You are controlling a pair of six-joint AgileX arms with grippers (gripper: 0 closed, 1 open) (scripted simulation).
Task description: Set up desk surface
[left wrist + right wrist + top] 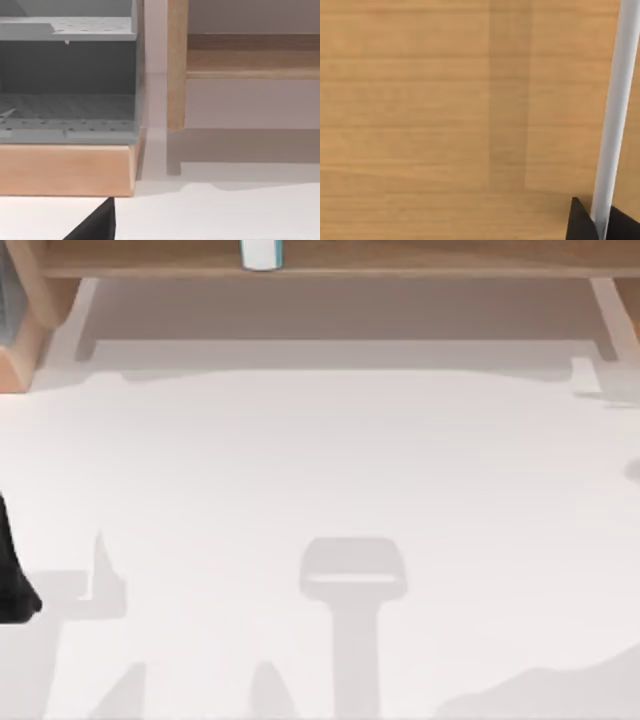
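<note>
The desk surface (330,480) spreads white across nearly the whole top view, crossed by grey shadows. Along the frame's top edge runs a light-brown wooden shelf frame (400,262) with a small white-and-teal container (262,253) on it. My left arm (12,575) sits at the lower left edge. In the right wrist view, the right gripper (599,222) pinches a thin light-grey round bar before wood grain. The left gripper's fingers: cannot tell.
</note>
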